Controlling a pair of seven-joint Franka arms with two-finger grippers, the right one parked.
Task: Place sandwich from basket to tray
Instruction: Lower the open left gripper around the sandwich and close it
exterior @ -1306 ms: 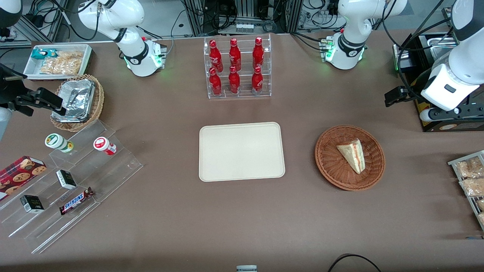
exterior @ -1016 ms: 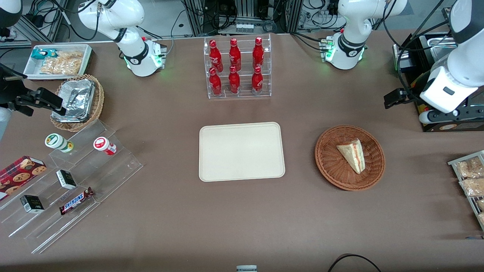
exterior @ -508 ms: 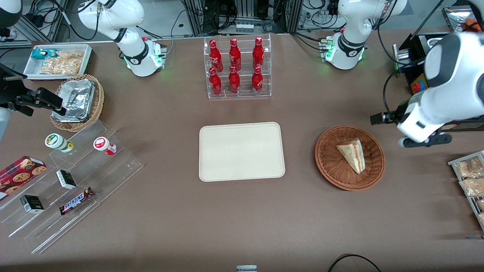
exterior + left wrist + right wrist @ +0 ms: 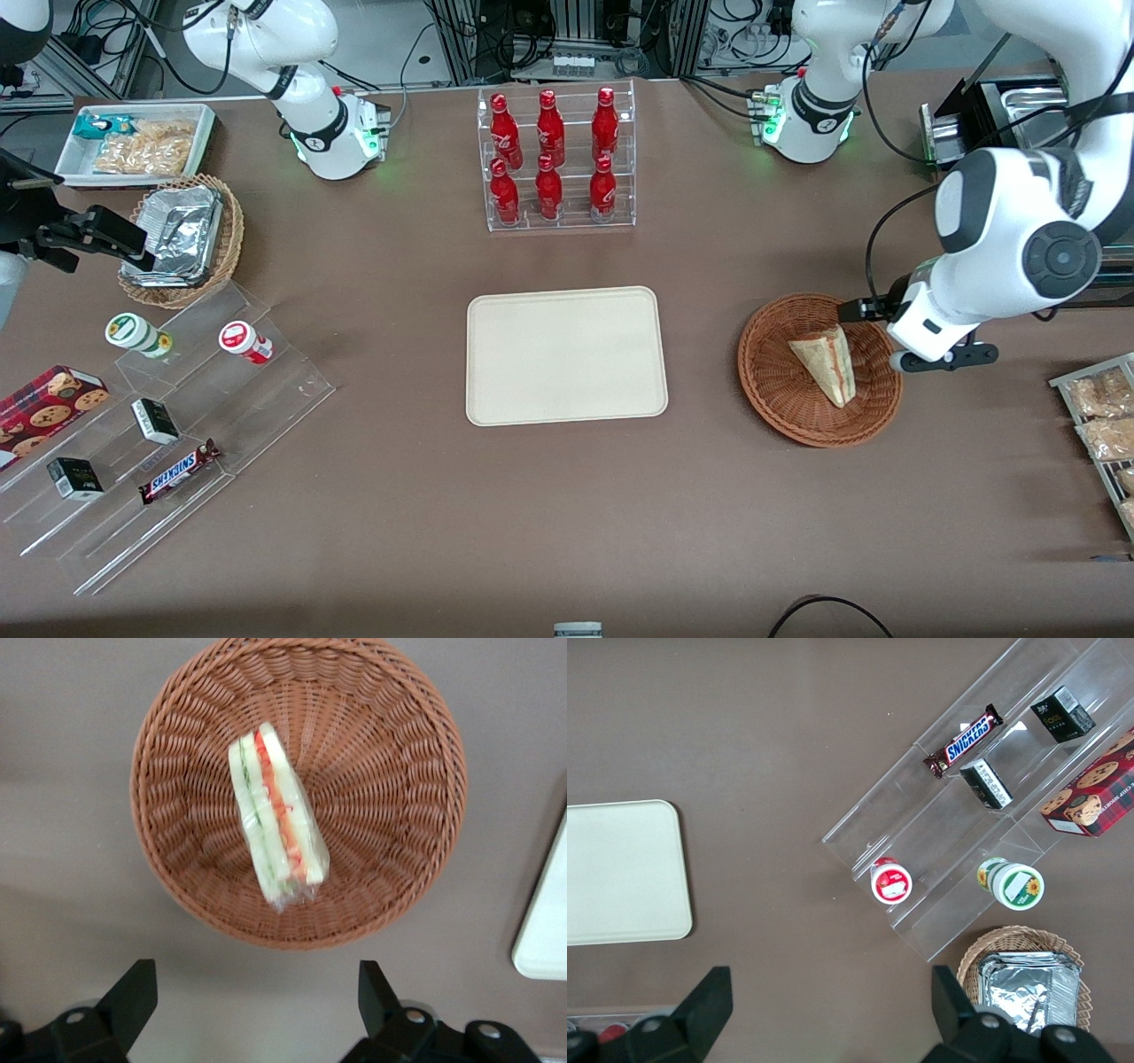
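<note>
**Spotter:** Your sandwich point(image 4: 277, 822) is lying on its side in the reddish-brown wicker basket point(image 4: 399, 771), a bit off the middle of the bowl. The cream tray point(image 4: 567, 301) has nothing on it and sits well apart from the basket, toward the parked arm's end of the tabletop point(image 4: 567, 514).

**Operator:** And where is my end effector against it?

**Spotter:** Your end effector point(image 4: 257, 1010) hangs above the basket's edge on the working arm's side, not yet over the wedge. In the wrist view both black fingers point(image 4: 133, 992) are spread wide with nothing between them, so it's released. In the front view you see the black gripper by the arm's white body, over the rim.

**Operator:** Which way does the wedge run?

**Spotter:** That's what your next move hangs on. In the wrist view its long axis points roughly from your end effector toward the basket's farther rim, slightly slanted, with the red and green filling stripes running that same way. The gap between your fingers lies across that axis, so I'd judge the fingers are already close to lined up to close on the bread faces. You mainly need to carry the end effector in over the middle of the bowl, trim the small slant, then go down.

**Operator:** Any worry?

**Spotter:** The clear wrap looks slick, and the bread is likely soft, so squeeze gently.
</note>
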